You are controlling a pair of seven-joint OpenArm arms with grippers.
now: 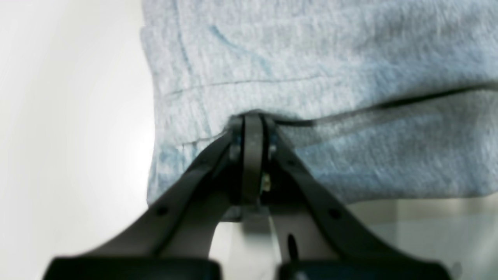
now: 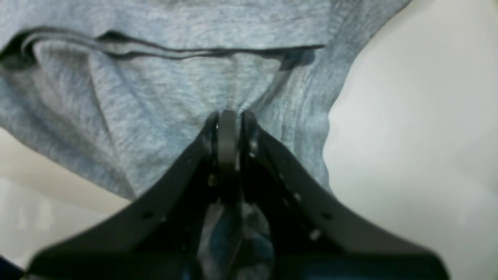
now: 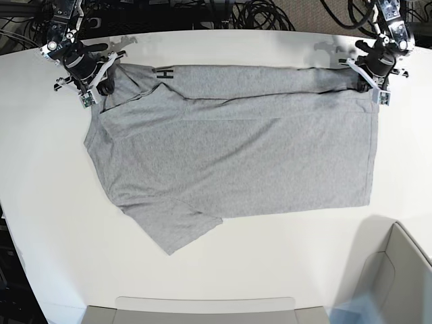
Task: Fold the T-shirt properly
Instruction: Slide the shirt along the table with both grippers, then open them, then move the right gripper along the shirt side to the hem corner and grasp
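Note:
The light grey T-shirt (image 3: 236,155) lies spread on the white table (image 3: 40,202), plain side up. Its far strip is folded over and shows a black letter (image 3: 165,73). A short sleeve points toward the front left. My left gripper (image 3: 369,82) is at the shirt's far right corner. In the left wrist view it (image 1: 253,116) is shut on a pinch of the T-shirt (image 1: 330,58). My right gripper (image 3: 96,88) is at the far left corner. In the right wrist view it (image 2: 227,114) is shut on bunched cloth of the T-shirt (image 2: 155,109).
A grey bin (image 3: 398,277) stands at the front right corner. Another grey tray edge (image 3: 202,310) runs along the front. Black cables (image 3: 256,13) lie behind the table's far edge.

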